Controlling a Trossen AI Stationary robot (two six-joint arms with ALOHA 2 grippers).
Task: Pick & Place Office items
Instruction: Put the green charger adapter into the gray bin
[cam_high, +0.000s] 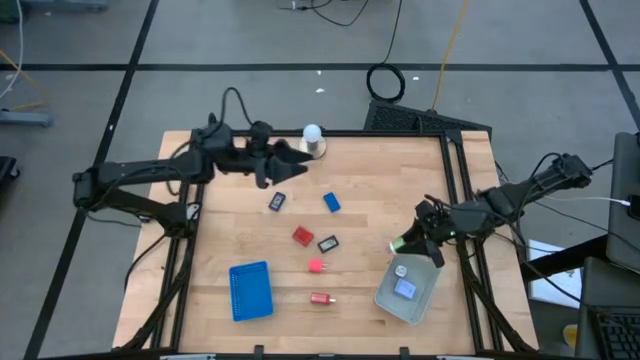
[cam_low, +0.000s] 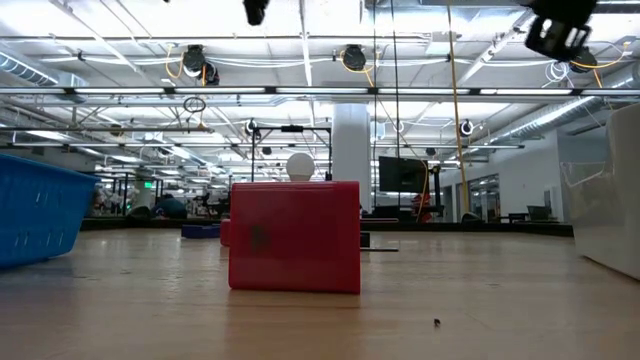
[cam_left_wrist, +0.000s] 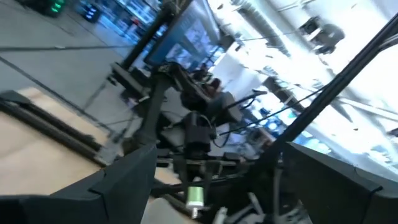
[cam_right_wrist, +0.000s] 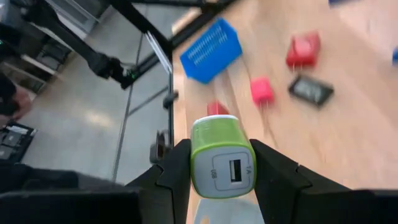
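We judged the job partly done: two pale pieces lay in the clear bin, while six small items were scattered on the bench. Our right pincer, just beside the bin's rim, gripped a green charger, socket end toward its wrist camera, long axis running outward between the fingers. Our left pincer gaped wide and empty near the white ball.

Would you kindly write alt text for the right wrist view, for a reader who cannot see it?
The right gripper is shut on a lime-green and white USB charger plug, held above the wooden table. Beyond it lie a flat blue perforated tray, two red blocks, a pink block and a black rectangle with a pale label.
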